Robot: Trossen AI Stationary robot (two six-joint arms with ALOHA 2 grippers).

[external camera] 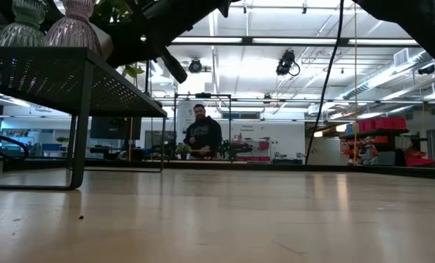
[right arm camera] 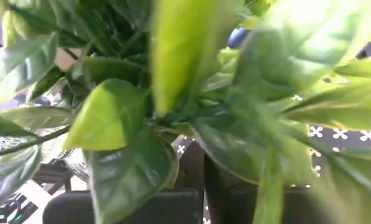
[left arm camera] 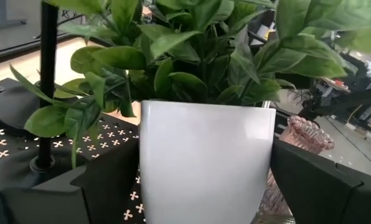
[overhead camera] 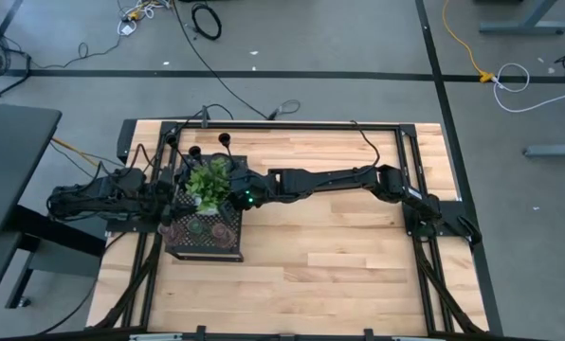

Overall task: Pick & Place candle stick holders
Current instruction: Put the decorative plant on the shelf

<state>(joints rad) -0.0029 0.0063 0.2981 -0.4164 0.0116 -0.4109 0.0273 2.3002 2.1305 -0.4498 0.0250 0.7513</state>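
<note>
- High view: I see both arms meeting at the plant [overhead camera: 209,182] on the black stand [overhead camera: 205,237], table's [overhead camera: 339,265] left side.
- Left gripper [left arm camera: 204,180]: jaws wide open, either side of white pot [left arm camera: 204,162], gripping nothing.
- Right gripper [overhead camera: 247,195]: shut, in the leaves, empty afaict.
- Black holders [overhead camera: 225,139] at stand's far edge; pink glass holder [left arm camera: 305,132] just beside pot.

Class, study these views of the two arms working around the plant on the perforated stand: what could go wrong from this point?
1. The left gripper brackets the plant's white pot, fingers open; closing or pushing could tip it off the black perforated stand.
2. The pink glass holder sits right beside the pot and could be knocked.
3. The right gripper is among the leaves, which block its wrist view.
</note>
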